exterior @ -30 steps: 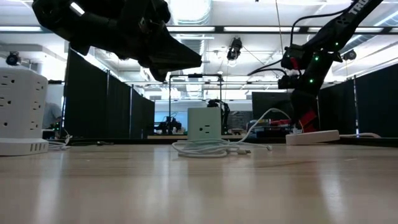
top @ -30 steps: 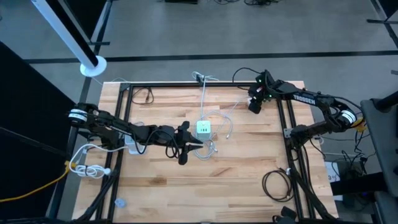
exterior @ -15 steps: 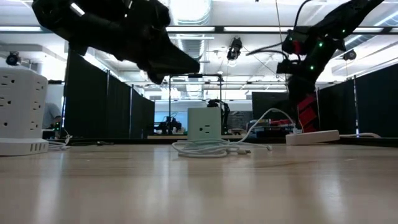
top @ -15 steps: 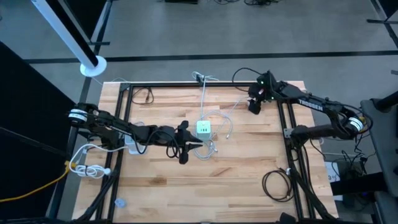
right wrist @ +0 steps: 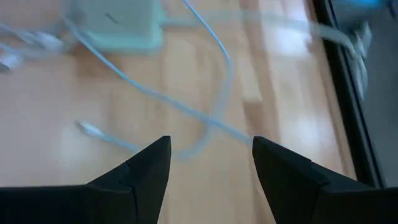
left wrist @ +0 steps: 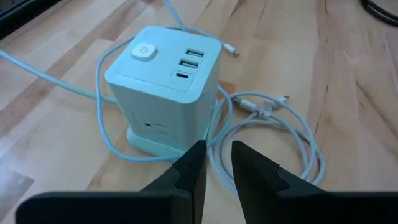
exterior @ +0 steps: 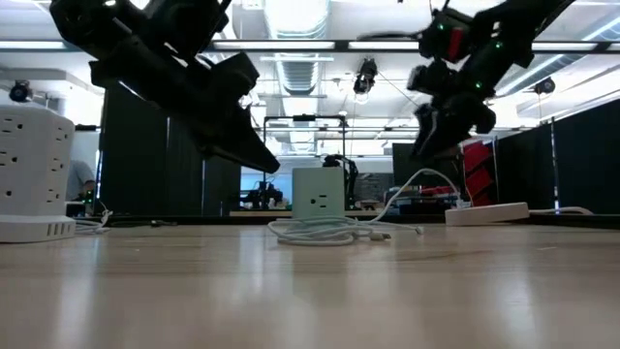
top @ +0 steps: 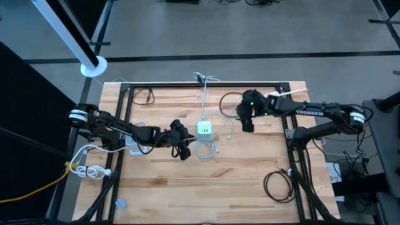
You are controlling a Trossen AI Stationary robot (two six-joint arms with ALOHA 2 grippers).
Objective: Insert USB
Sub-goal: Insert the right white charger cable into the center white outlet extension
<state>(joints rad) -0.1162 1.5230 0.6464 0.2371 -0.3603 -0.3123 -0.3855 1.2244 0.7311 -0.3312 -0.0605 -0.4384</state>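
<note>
A pale green charger cube (top: 205, 129) stands mid-table, with its USB ports (left wrist: 189, 59) on top. A white cable (top: 204, 149) lies coiled against its near side, and one plug end (left wrist: 283, 98) rests on the wood. My left gripper (top: 182, 149) hovers just left of the cube, tipped down toward the coil (left wrist: 280, 124). Its fingers stand a narrow gap apart (left wrist: 217, 163) and hold nothing. My right gripper (top: 247, 124) hangs open and empty right of the cube. It is above a loose strand of cable whose plug (right wrist: 87, 129) lies on the table.
A white power tower (exterior: 29, 165) stands at the table's left and a white strip (exterior: 484, 211) at its right. A black cable coil (top: 278, 184) lies near the right front, and white cord loops (top: 90, 169) lie at the left edge. Black frame rails (top: 284, 119) border the work area.
My right gripper has swung from the far right corner toward the table's left and near side, and now hangs close to the cube. My left gripper has drawn back a little toward the table's left and tipped its fingers downward. The cube and the cable have not moved.
</note>
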